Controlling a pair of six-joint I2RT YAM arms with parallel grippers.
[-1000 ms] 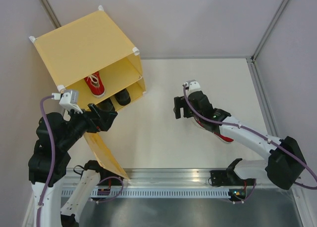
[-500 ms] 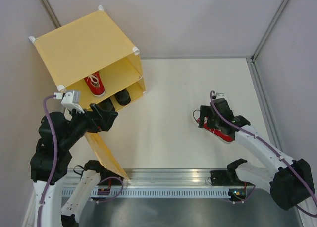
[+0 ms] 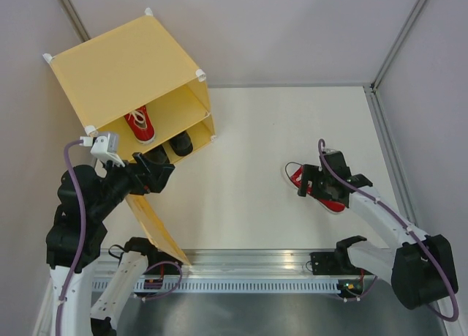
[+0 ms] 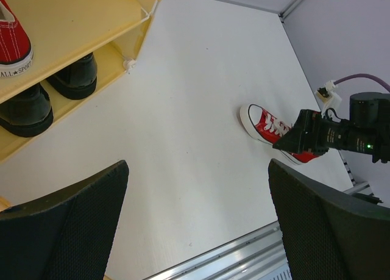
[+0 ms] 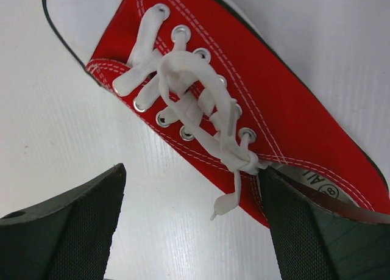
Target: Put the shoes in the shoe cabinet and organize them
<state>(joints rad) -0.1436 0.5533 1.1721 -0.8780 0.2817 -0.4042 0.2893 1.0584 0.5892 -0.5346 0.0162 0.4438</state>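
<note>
Right wrist view: the right gripper (image 5: 192,191) hangs spread wide directly above the red sneaker (image 5: 256,109) on the table. The left gripper (image 4: 198,188) is also wide and empty. Ahead to its left is the yellow shoe cabinet (image 4: 91,24), holding black loafers (image 4: 27,109) and a second red sneaker (image 4: 12,45).

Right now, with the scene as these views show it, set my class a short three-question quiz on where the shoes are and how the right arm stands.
1. True or false: the shoe cabinet holds all four shoes.
2. The black loafers sit on: A the upper shelf; B the lower shelf; C the table.
3. Fill in: the right gripper is over the red sneaker with its fingers ____.

Key
1. False: one red sneaker lies out on the table.
2. B
3. open
</note>
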